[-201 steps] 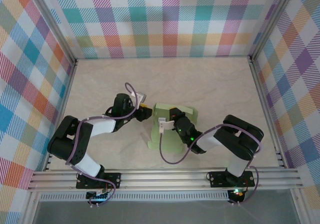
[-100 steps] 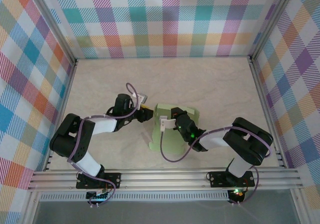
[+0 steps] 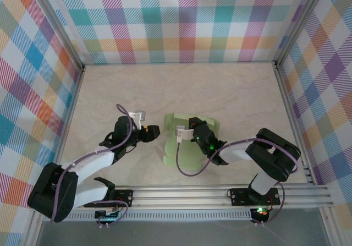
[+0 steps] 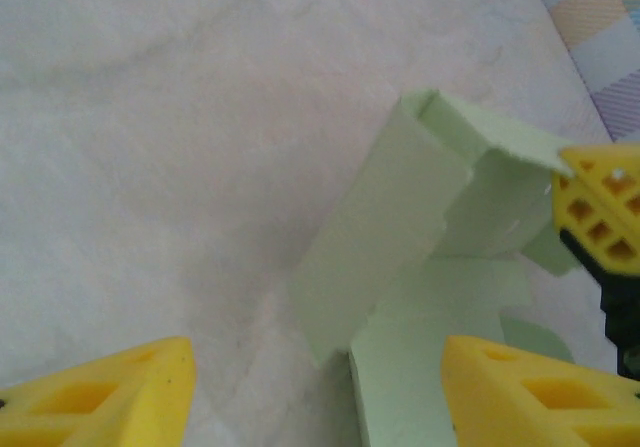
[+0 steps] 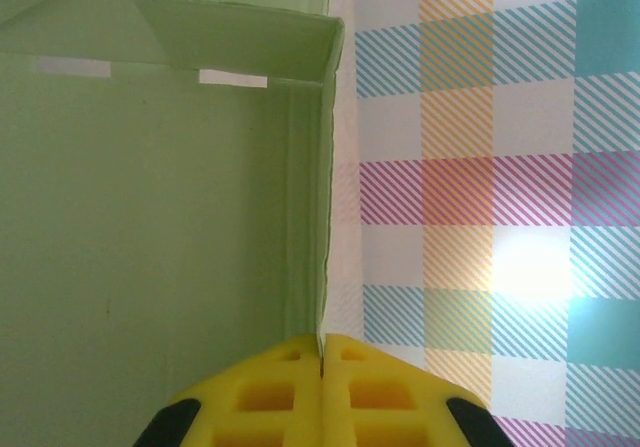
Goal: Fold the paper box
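Green card, the box (image 3: 190, 151) sits mid-table, nearer the near edge. Our right gripper (image 5: 322, 355) is closed, pinching a raised wall's edge. The left gripper (image 3: 152, 131), jaws apart, hovers just beside the left flap (image 4: 375, 232). We should anchor right and press that flap along its crease.

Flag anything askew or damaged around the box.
The paper box is only half-formed: its left flap leans outward instead of standing square, and other flaps splay unevenly. The right gripper is shut on one wall's edge. The left gripper is open beside it. No tear shows.
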{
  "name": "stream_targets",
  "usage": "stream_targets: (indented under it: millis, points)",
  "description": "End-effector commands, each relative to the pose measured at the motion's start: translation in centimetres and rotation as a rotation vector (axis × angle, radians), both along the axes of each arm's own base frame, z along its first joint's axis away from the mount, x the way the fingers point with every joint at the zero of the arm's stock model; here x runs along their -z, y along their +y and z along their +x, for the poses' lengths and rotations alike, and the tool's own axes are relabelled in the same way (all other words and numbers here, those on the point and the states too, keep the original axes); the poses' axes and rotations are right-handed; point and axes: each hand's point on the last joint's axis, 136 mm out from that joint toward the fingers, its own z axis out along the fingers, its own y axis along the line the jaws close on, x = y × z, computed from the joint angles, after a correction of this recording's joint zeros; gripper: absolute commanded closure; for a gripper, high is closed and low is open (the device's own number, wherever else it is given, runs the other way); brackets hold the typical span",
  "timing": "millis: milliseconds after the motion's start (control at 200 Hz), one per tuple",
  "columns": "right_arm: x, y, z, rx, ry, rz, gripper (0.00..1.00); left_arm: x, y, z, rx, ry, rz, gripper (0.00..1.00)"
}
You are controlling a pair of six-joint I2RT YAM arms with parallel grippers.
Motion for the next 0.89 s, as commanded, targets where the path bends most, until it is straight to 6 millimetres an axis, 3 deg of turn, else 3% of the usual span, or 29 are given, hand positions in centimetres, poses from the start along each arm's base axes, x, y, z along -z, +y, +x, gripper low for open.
stream_targets:
  millis: [0, 160, 325, 480, 720, 890]
  points:
    - [-1.8, 0.7, 0.7, 0.005, -0.022, 0.076, 1.00, 2.9, -0.2, -3.1, -0.004, 0.169, 0.001, 0.45]
    - [-2.4, 0.9, 0.8, 0.004, -0.032, 0.100, 1.00, 4.0, -2.2, -4.3, 0.061, 0.225, 0.021, 0.45]
    - [-3.0, 0.9, 0.8, 0.005, -0.035, 0.124, 1.00, 5.4, -2.7, -4.4, 0.056, 0.258, 0.054, 0.45]
    - [-3.6, 0.8, 0.5, -0.005, -0.044, 0.142, 1.00, 7.1, -1.7, -4.2, 0.012, 0.294, 0.127, 0.57]
    - [-4.9, 0.6, -0.4, -0.034, -0.029, 0.187, 1.00, 8.8, -1.3, -4.0, -0.017, 0.331, 0.168, 0.59]
    - [-4.8, 0.7, -0.9, -0.055, -0.015, 0.202, 1.00, 10.0, -0.9, -4.2, -0.041, 0.366, 0.181, 0.65]
